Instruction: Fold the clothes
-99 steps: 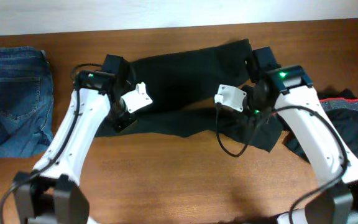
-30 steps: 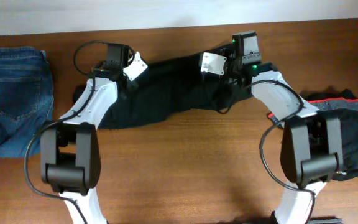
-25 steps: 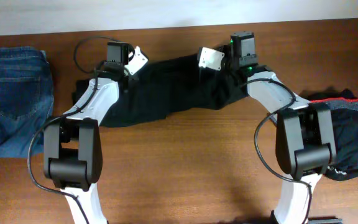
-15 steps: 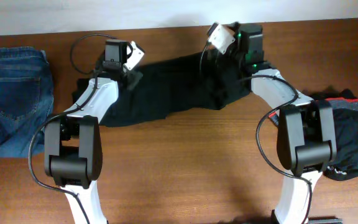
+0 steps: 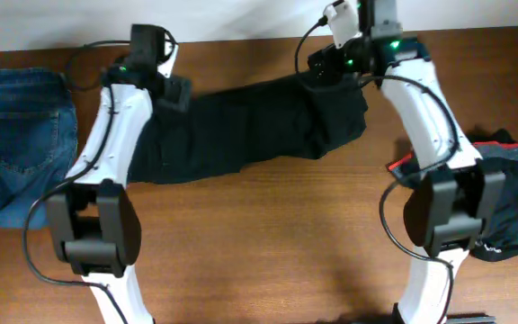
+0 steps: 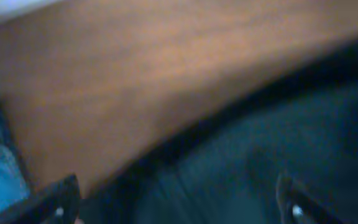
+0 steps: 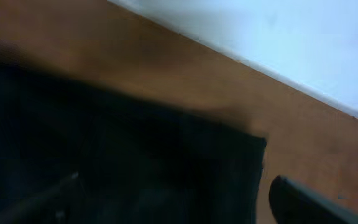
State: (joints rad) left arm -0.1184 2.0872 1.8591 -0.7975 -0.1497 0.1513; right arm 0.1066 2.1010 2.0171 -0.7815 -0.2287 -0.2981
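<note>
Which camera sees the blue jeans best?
The overhead view: nearly all of the blue jeans show at the picture's left side, back pocket up. The left wrist view catches only a blurry blue corner; the right wrist view shows none of them.

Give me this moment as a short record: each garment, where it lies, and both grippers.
black trousers: long flat band across the far middle of the table
second dark garment: bunched at the right edge, grey waistband edged red
blue jeans: far left, apart from the trousers
left gripper: open, empty, over the trousers' left end
right gripper: open, empty, over the trousers' right end
</note>
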